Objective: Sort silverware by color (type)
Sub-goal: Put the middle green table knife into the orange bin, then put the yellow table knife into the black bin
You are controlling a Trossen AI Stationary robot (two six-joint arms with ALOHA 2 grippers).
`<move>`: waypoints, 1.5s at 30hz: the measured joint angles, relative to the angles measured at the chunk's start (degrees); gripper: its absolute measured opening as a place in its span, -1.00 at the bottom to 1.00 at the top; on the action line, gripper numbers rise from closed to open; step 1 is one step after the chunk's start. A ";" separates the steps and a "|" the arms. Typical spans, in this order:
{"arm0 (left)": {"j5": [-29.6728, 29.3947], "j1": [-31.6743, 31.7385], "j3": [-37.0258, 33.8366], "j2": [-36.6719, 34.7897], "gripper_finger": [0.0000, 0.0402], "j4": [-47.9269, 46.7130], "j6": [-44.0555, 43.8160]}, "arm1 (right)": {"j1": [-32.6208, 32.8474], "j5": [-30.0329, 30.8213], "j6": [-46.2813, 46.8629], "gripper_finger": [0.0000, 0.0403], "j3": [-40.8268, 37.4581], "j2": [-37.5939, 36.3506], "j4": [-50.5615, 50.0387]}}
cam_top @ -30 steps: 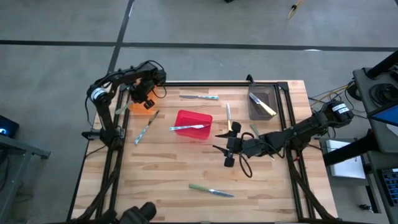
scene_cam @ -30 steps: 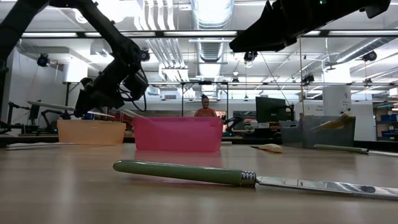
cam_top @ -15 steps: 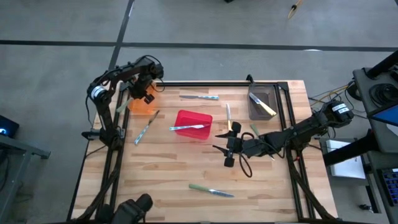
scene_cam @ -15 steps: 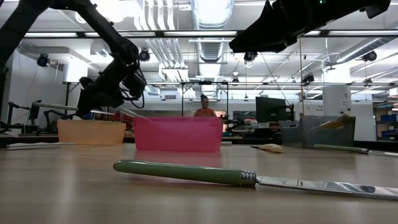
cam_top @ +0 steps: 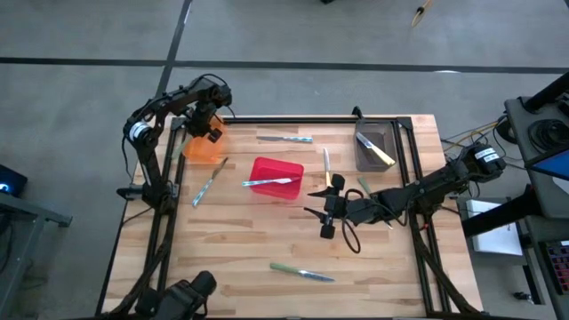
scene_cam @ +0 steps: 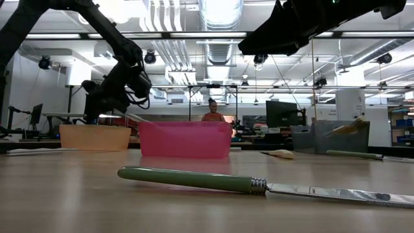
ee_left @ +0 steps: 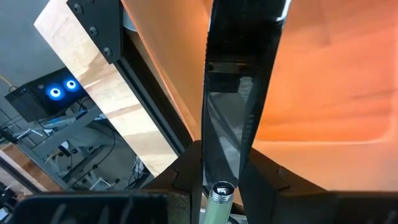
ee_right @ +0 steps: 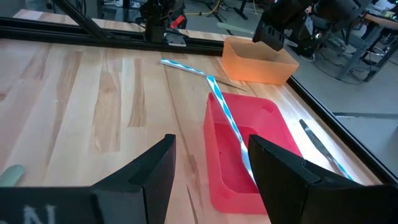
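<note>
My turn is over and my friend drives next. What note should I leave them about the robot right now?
Left tool: shut on a green utensil, above the orange bin.
Right tool: open, hovers beside the red bin.
Done: yellow utensil in the grey bin; blue utensil lies across the red bin.
Left: several loose on the table, including the green knife.
</note>
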 joint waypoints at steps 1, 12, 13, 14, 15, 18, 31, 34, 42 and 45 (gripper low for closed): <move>0.00 0.00 0.00 0.00 -0.68 0.08 -0.06 | 0.00 0.00 -0.01 -0.05 0.00 0.00 0.00; 0.00 0.00 -0.04 0.00 -0.65 0.25 -0.06 | 0.00 0.00 -0.02 -0.05 0.00 0.00 0.00; 0.00 0.00 -0.04 0.00 -0.64 0.25 -0.06 | 0.00 0.00 -0.02 -0.05 0.00 0.00 0.00; 0.00 -0.02 -0.07 0.00 -0.63 0.25 -0.07 | 0.00 0.00 -0.02 -0.05 0.00 0.00 0.01; 0.00 -0.06 -0.08 0.00 -0.62 0.25 -0.08 | 0.00 0.00 -0.02 -0.05 0.00 0.00 0.02; 0.02 -0.12 -0.09 0.00 -0.58 0.27 -0.26 | 0.00 0.00 -0.02 -0.05 0.00 0.00 0.29; 0.00 -1.37 -0.11 -0.62 -0.56 0.63 0.93 | 0.00 0.00 0.44 -0.05 0.00 0.00 0.42; 0.00 -3.69 -0.11 -2.12 -0.56 1.03 0.92 | 0.00 0.00 1.56 -0.05 0.00 0.00 0.02; -0.02 -16.92 -0.23 -11.61 -0.56 7.43 -0.82 | 0.00 -0.16 5.49 -0.05 0.00 0.00 -0.25; -0.02 -24.47 -1.68 -16.56 -0.56 11.10 -3.26 | 0.00 -2.37 8.98 -0.05 0.00 0.00 -1.51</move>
